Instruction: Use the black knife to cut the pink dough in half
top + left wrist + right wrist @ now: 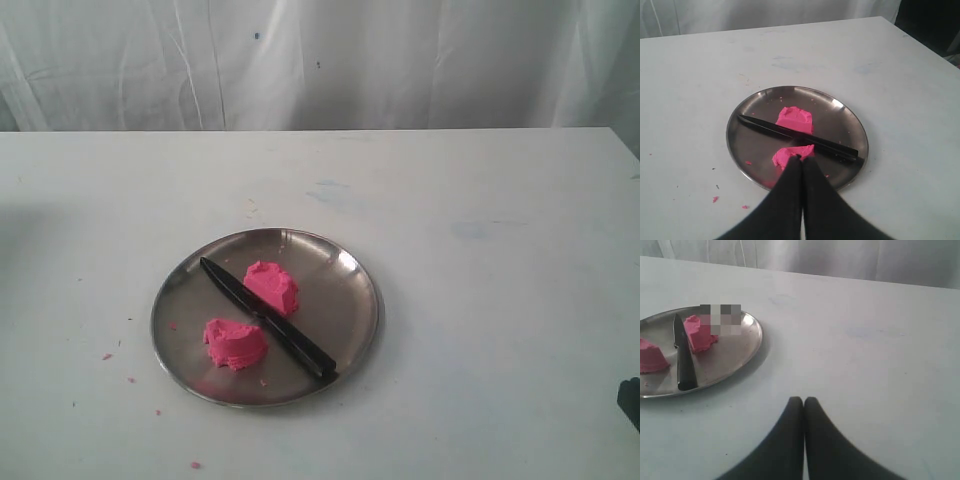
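Observation:
The pink dough lies in two half lumps on a round steel plate (345, 265). One half (273, 287) sits on the far side of the black knife (268, 318); the other half (235, 343) sits on the near side. The knife lies flat and diagonal between them, pointed tip to the back left. In the left wrist view the left gripper (801, 159) is shut and empty, its tips in front of the near half (790, 154), with the knife (800, 138) and the far half (795, 119) beyond. The right gripper (803, 400) is shut and empty over bare table, to the right of the plate (747, 342).
Tiny pink crumbs (107, 356) lie scattered on the white table to the left of and in front of the plate. A white curtain hangs behind the table's far edge. A dark bit of the right arm (630, 400) shows at the right border.

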`<state>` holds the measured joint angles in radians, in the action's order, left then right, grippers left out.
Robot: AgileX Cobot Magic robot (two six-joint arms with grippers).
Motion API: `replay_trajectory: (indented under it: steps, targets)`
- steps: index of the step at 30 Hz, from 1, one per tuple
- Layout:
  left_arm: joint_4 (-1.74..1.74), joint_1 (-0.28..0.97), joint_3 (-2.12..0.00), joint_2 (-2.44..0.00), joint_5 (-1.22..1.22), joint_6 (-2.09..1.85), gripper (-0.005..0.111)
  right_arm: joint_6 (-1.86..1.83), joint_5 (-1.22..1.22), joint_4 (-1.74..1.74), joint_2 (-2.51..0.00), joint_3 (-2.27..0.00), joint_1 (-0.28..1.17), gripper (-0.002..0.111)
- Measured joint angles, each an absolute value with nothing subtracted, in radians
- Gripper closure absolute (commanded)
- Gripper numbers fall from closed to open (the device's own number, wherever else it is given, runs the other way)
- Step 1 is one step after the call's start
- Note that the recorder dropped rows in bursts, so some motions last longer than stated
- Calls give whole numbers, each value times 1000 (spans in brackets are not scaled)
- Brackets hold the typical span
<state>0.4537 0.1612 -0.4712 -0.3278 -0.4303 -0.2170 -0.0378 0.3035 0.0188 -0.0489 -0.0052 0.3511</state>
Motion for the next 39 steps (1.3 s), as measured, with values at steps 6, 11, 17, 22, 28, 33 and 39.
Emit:
replay_trajectory:
  steps: [6, 11, 17, 22, 28, 33, 39]
  targets:
    - [454, 161, -471, -328, -430, -217, 107, -38, 304, 19, -49, -5, 351, 108]
    - [454, 161, -471, -328, -430, -217, 107, -38, 304, 19, -49, -5, 351, 108]
    - [355, 161, -379, -276, -270, -217, 107, -38, 304, 17, -49, -5, 351, 108]
    - [273, 161, -245, -179, -85, -181, 107, -38, 304, 17, -49, -5, 351, 108]
    - [219, 161, -112, -126, -67, -34, 107, -38, 304, 17, -49, -5, 351, 108]
    - [215, 161, -32, -95, -65, 0, 107, -38, 304, 17, -49, -5, 351, 108]
    - [157, 161, -5, -56, -92, 20, 107, -38, 304, 17, -49, -5, 351, 108]
